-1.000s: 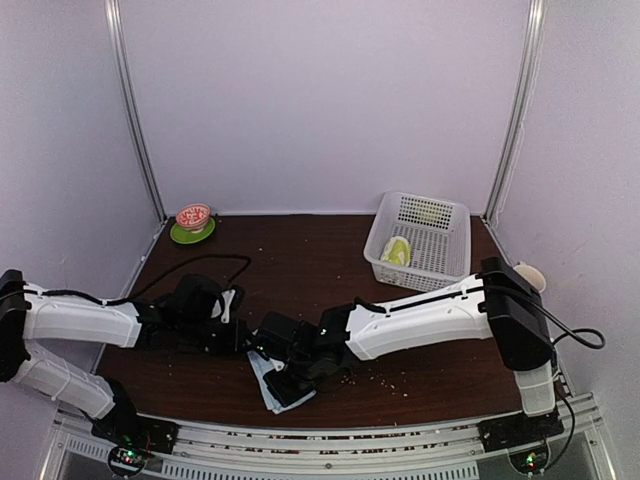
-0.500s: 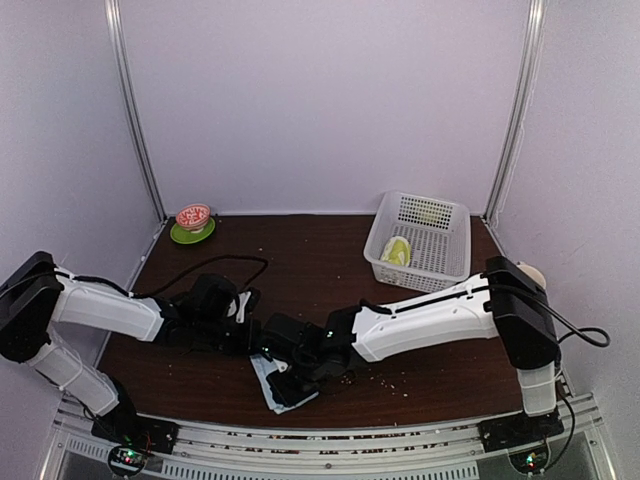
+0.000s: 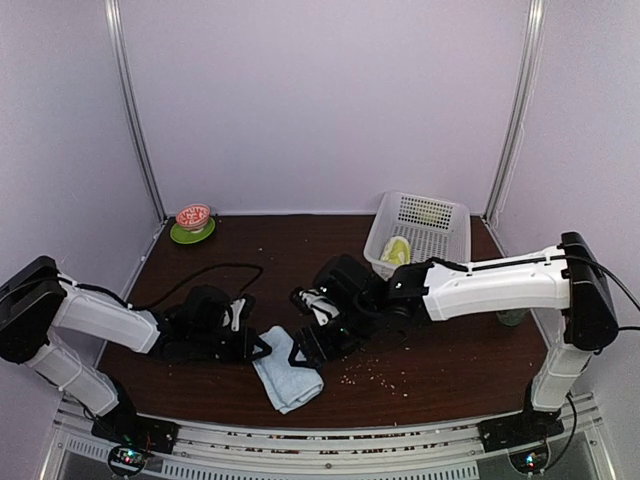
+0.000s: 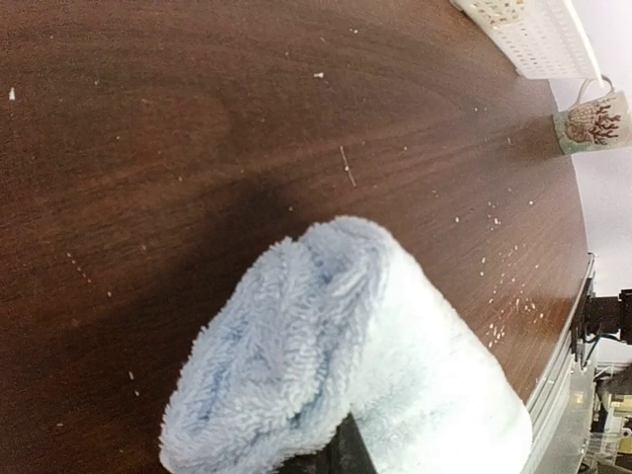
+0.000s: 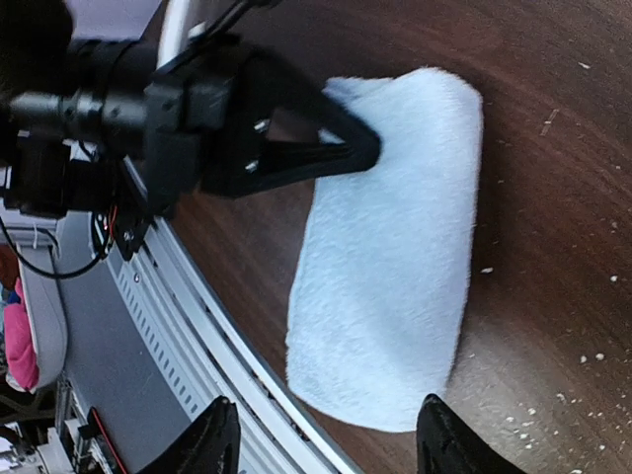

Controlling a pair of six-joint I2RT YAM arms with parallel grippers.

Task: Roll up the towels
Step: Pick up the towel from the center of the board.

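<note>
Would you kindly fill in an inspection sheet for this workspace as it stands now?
Surface: brown table, with crumbs scattered front right.
Job's things: blue towel folded, lying near the front edge; yellow-green towel in the basket.
Clutter: red bowl on a green saucer at back left; mug at the right edge.
Grippers: left hand shut, its tip at the blue towel's end; right hand open above that towel.
Cables: black cable looped on the table by the left arm.
Surroundings: pale walls, metal posts.
</note>
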